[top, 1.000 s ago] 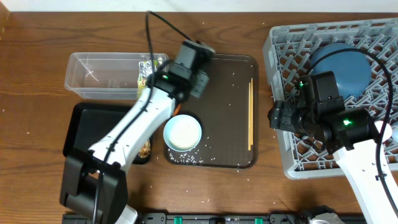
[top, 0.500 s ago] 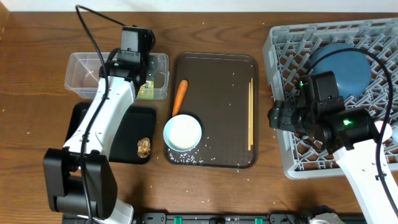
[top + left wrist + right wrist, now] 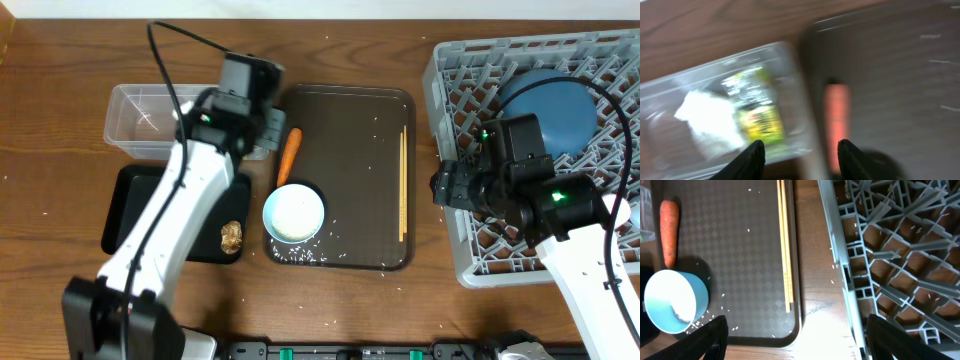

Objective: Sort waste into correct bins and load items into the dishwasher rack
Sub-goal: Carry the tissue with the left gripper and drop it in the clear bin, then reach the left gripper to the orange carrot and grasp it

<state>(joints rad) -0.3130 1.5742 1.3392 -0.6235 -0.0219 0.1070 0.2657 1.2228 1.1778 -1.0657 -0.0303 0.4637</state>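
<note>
Overhead, the clear tub (image 3: 140,120) sits just behind the black tray (image 3: 125,220), which holds a brown food lump (image 3: 231,237). The blurred left wrist view shows the snack wrapper (image 3: 757,107) and tissue (image 3: 705,117) inside the tub. On the wooden desk (image 3: 60,80), the serving tray (image 3: 350,130) carries the carrot (image 3: 288,155), bowl (image 3: 294,213), chopsticks (image 3: 403,185) and rice grains (image 3: 300,255). A blue plate (image 3: 545,110) stands in the rack (image 3: 450,70). The left fingers (image 3: 752,160) are about half open and empty above the tub's edge. The right fingers (image 3: 710,340) gape wide, holding nothing.

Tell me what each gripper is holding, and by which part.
Nothing is held. The left gripper is open with only empty space between its fingers, near the carrot. The right gripper is open and empty beside the dishwasher rack.
</note>
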